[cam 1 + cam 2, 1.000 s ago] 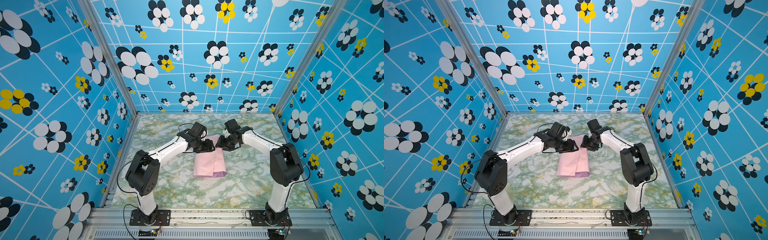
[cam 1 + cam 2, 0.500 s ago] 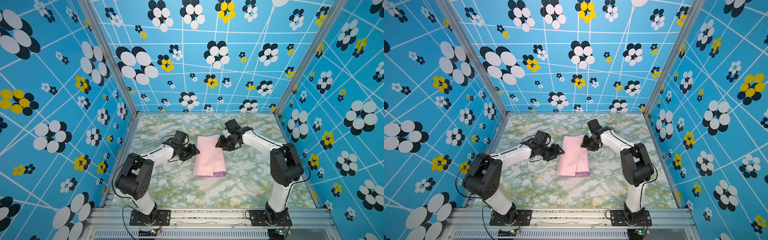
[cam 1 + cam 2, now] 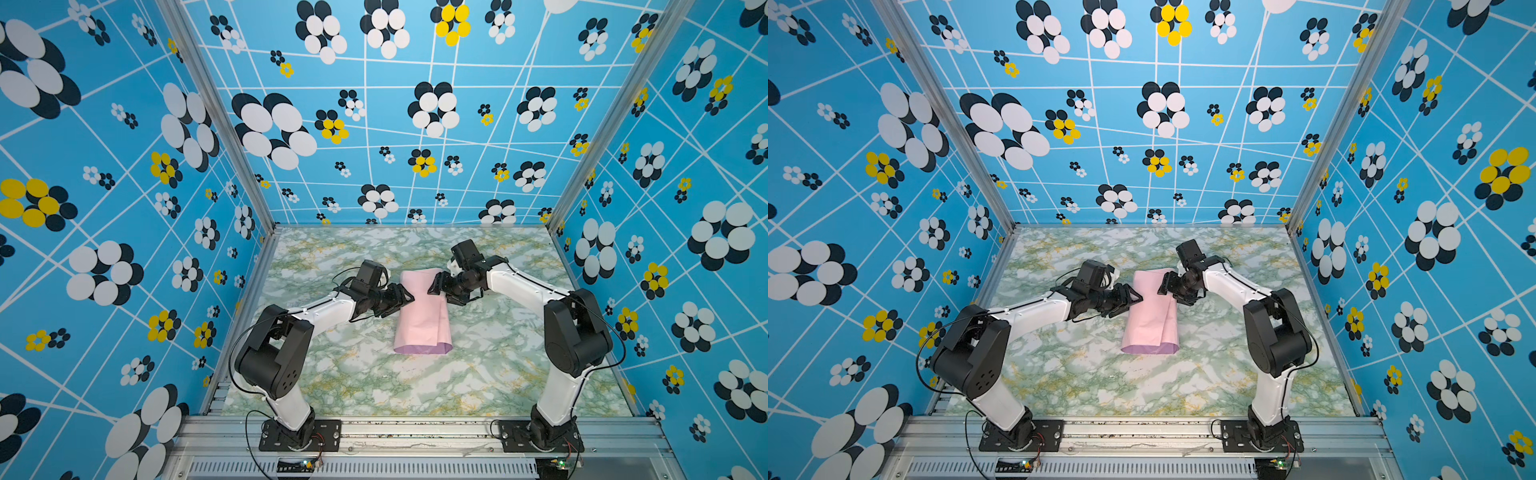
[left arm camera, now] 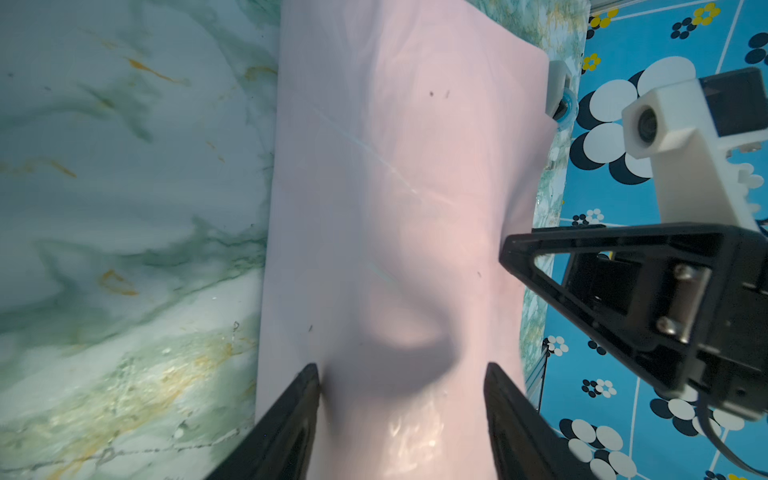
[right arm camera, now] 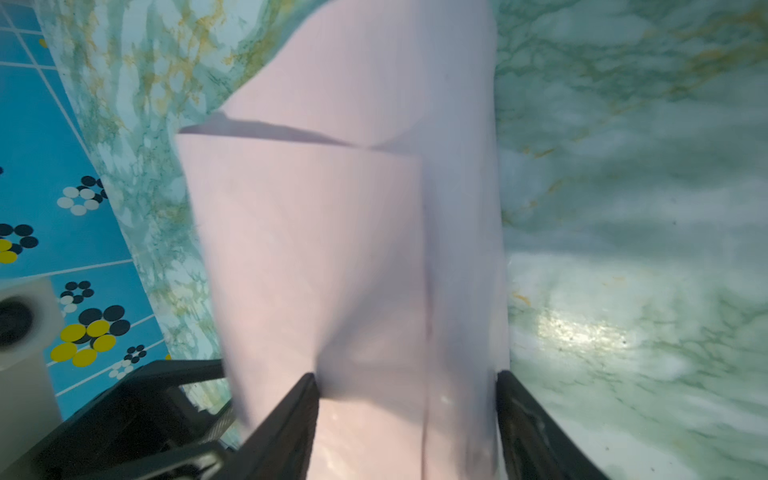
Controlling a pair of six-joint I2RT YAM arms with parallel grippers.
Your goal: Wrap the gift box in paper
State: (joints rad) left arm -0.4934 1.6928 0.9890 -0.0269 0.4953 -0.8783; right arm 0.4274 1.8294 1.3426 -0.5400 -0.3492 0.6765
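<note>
The paper (image 3: 420,320) lies in the middle of the bench (image 3: 374,386), folded pink side out into a loose tube, with lilac showing at its near open end. The gift box is hidden, presumably inside. The left hand (image 3: 405,297) is at the tube's far-left edge and the right hand (image 3: 436,287) at its far-right edge, both spread wide, gripping nothing. Thin and limp, the sheet will likely slide and crease, so pinch the overlapping flap's free edge.

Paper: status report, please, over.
Left end effector open, at paper. Right end effector open, at paper. Paper folded over, pink outside; gift box not visible.
</note>
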